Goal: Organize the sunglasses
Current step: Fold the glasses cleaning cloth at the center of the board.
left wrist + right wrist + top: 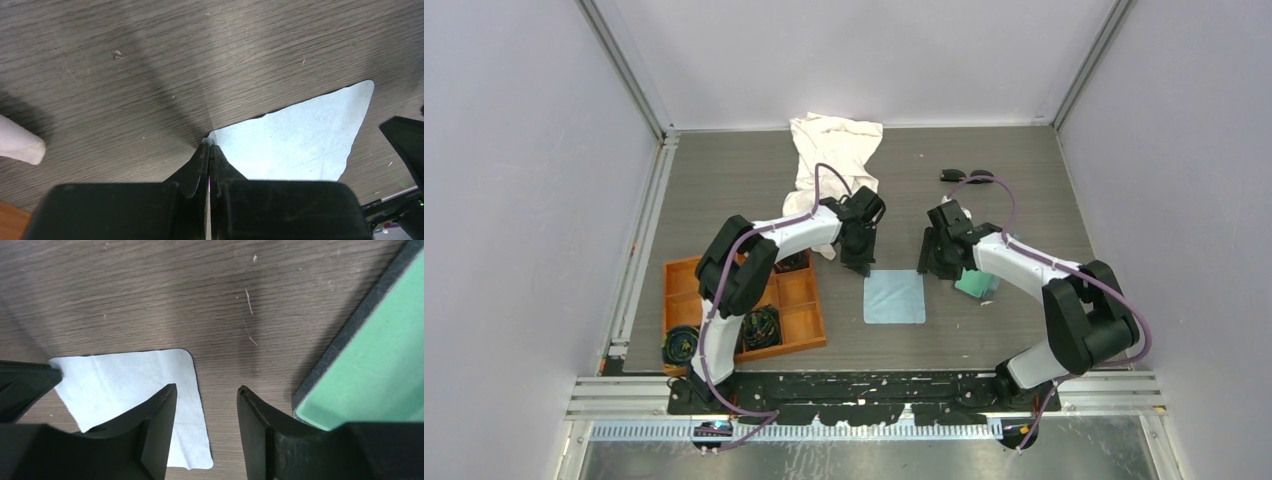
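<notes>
So the left hand (209, 146) is pinched tight on a corner of the pale blue cloth (300, 145), around the middle of the top view. The right hand (206, 387) hangs with its fingers apart over the cloth's other far corner, with the green-lined case (380, 365) just to its right. Meanwhile the sunglasses (969, 177) sit on the worktop (724, 180), upper right of centre, well apart from both hands.

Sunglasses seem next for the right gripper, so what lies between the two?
Top view: bare table, crossed only by the right arm's own wrist and purple cable, lies between the open right gripper and the sunglasses.
</notes>
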`<state>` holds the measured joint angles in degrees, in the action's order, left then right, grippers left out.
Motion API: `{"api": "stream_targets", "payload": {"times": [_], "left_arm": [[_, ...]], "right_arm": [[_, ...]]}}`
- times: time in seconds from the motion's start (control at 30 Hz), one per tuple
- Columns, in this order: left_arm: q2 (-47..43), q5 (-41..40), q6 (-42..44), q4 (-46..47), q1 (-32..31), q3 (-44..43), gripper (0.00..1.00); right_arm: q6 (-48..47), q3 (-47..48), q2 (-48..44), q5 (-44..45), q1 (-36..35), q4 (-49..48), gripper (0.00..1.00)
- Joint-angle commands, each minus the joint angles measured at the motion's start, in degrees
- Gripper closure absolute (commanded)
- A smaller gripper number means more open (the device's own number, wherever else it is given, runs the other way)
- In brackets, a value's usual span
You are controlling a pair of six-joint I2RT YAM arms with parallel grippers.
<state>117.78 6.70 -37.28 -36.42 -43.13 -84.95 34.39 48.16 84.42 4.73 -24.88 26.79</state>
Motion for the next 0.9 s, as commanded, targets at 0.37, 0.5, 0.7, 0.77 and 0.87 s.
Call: {"api": "stream_targets", "payload": {"times": [0.37, 0.5, 0.7, 0.77, 0.87], "left_arm": [[0.5, 0.2, -0.4, -1.9, -0.4, -1.8, 1.00], [0.5, -0.1, -0.8, -2.3, -0.4, -1.9, 0.99], [0.4, 0.4, -0.9, -1.7, -0.4, -1.5, 1.00], [0.6, 0.6, -0.9, -1.6, -0.4, -1.7, 0.99], [0.7, 0.7, -0.8, -1.9, -0.4, -2.3, 1.00]], "right_arm": [[-1.5, 2.5, 7.6, -2.6, 0.3, -5.1, 0.58], [-1.3, 3.1, 9.6, -1.9, 0.3, -5.2, 0.65], [-2.0, 4.0, 10.7, -0.8, -0.3, -4.3, 0.70], [-2.0, 3.9, 10.8, -1.0, -0.7, -4.6, 0.71], [-1.7, 3.4, 10.9, -1.5, -1.3, -5.1, 0.71]]}}
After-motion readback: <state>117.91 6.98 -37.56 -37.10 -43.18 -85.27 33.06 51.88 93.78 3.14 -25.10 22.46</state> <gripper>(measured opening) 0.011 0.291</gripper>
